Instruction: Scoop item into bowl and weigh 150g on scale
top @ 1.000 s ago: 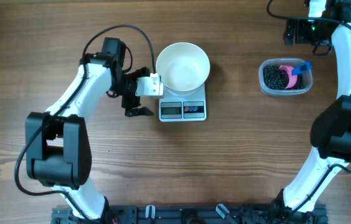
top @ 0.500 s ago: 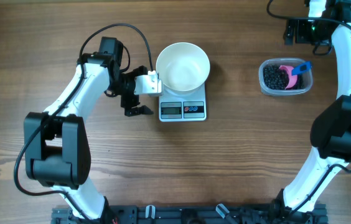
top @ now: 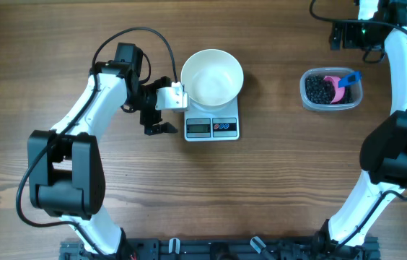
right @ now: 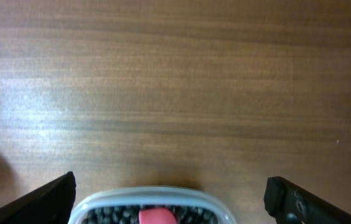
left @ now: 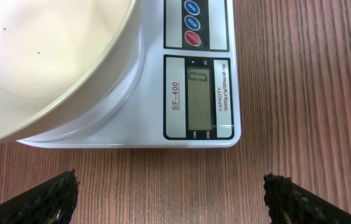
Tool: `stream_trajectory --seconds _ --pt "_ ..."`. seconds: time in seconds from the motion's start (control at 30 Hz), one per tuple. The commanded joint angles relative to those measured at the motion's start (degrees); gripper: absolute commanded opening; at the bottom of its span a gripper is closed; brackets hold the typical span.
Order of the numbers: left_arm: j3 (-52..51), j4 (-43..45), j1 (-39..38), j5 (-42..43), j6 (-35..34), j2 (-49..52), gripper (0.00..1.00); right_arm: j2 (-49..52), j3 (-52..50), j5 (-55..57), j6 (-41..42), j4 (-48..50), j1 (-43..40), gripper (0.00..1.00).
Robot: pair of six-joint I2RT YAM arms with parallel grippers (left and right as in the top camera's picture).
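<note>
Left gripper [left: 172, 198] is hovering at 9 o'clock of the scale [top: 212, 127] bearing the bowl [top: 211, 76], jaws gaping; right gripper [right: 172, 196] is also holding its jaws agape.

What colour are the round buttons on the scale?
The buttons on the scale are two blue and one red, clearest in the left wrist view.

Overhead: fixed above the table [top: 276, 195], facing straight down, distant; takes in the whole workspace.
Left wrist: close, facing down; scale [left: 199, 96] and bowl [left: 32, 56] just ahead of its fingertips [left: 48, 198], shared with overhead.
Right wrist: close; tub [right: 101, 200] rim between its fingertips [right: 300, 199], shared likewise.
</note>
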Motion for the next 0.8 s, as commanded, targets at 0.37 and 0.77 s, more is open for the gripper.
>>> stream_trajectory --seconds 0.37,0.77 --pt "-0.57 -0.02 0.20 1.51 -0.70 0.63 1.00 -1.86 19.52 2.32 -0.96 -21.84 -0.20 1.00" --pt "-0.57 -0.02 0.20 1.51 -0.70 0.63 1.00 -1.70 -0.76 -10.64 -10.16 -19.82 -6.23 0.99"
